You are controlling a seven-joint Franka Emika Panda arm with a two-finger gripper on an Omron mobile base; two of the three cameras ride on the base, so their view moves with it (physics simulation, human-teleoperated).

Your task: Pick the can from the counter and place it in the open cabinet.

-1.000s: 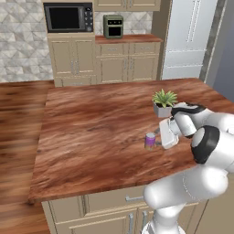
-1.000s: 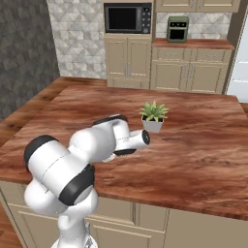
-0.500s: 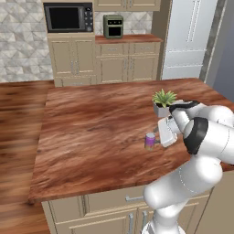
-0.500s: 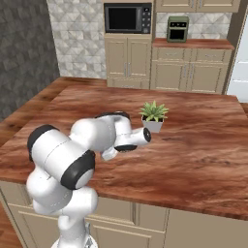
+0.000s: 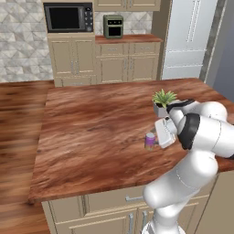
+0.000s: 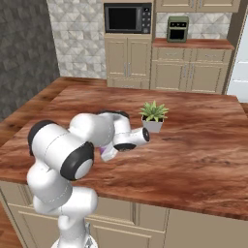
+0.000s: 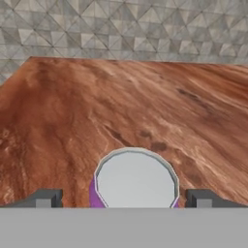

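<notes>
Can (image 5: 150,140) is the thing to be picked, though the widest thing in view is the counter (image 5: 91,132), a reddish-brown wood-grain island slab over beige drawer fronts. Behind it, a run of tan cabinets is seen along the far wall, with a microwave (image 5: 68,17) and a small green toaster oven (image 5: 113,26) above. On the slab, around the middle, a potted plant (image 5: 162,101) is noted; the purple can stands upright in front of it, apart from the pot.

The gripper (image 7: 126,199) is held low beside the can. In the hand view the silver top (image 7: 135,180) is framed between the two finger tips (image 7: 44,199), which are spread to full width with a gap on either side; nothing is gripped. Contact with the can is not seen.

Step judged: the approach for the pick, grasp not yet made. Next move likely called for: the hand is to be moved forward so the fingers bracket the can's body, then closed squarely. The open cabinet cannot be identified from here.
</notes>
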